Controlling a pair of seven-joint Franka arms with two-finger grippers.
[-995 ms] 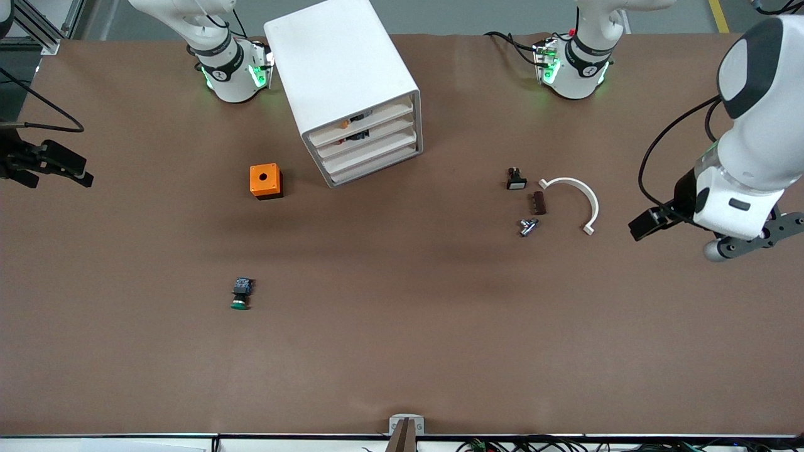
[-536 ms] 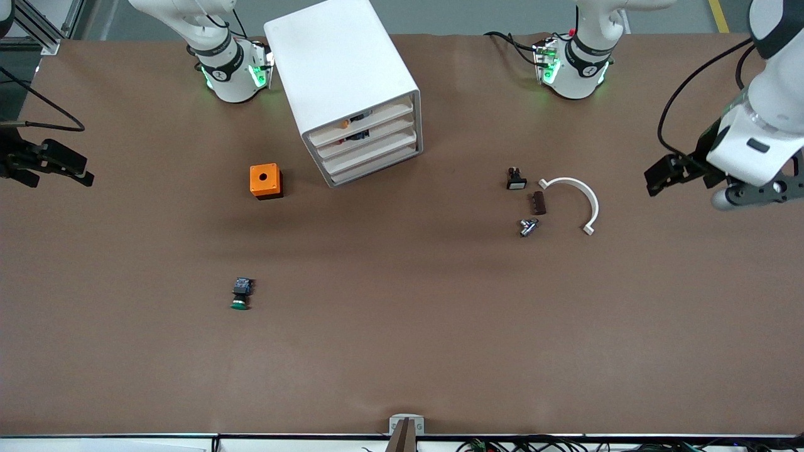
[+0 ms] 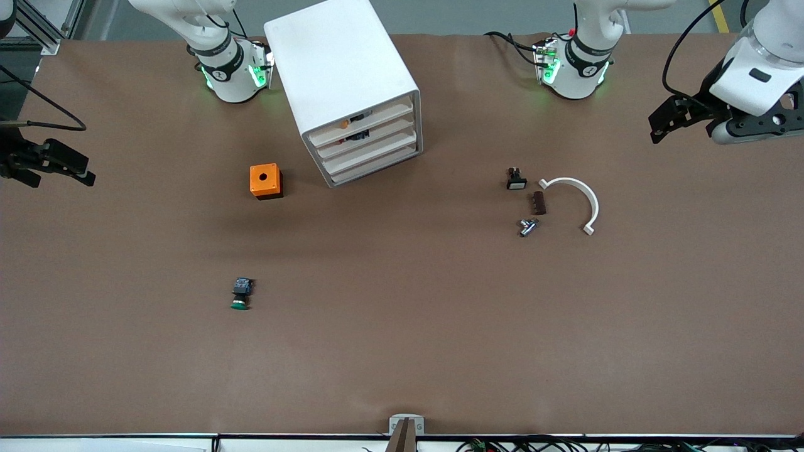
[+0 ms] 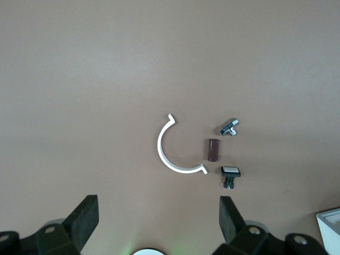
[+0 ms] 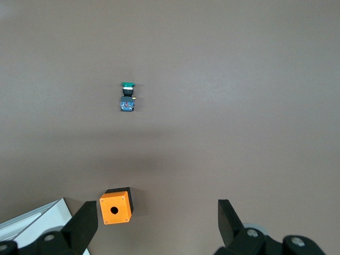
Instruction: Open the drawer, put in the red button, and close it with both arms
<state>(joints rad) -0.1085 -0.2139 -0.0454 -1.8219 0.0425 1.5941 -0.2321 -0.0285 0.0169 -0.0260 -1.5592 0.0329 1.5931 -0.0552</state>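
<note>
The drawer [image 3: 366, 135], second from the top of the white cabinet [image 3: 342, 81], is a shallow white front sitting flush; dark and red bits show above it, too small to name. Both fingers sets stand apart, empty: left gripper [image 4: 156, 226] high over the counter [image 3: 402, 326] near a white arc [image 4: 172, 151], right gripper [image 5: 154, 226] off to the side of an orange box [image 5: 116, 206].

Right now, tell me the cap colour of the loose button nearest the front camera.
Green. The button shows its cap best in the right wrist view.
</note>
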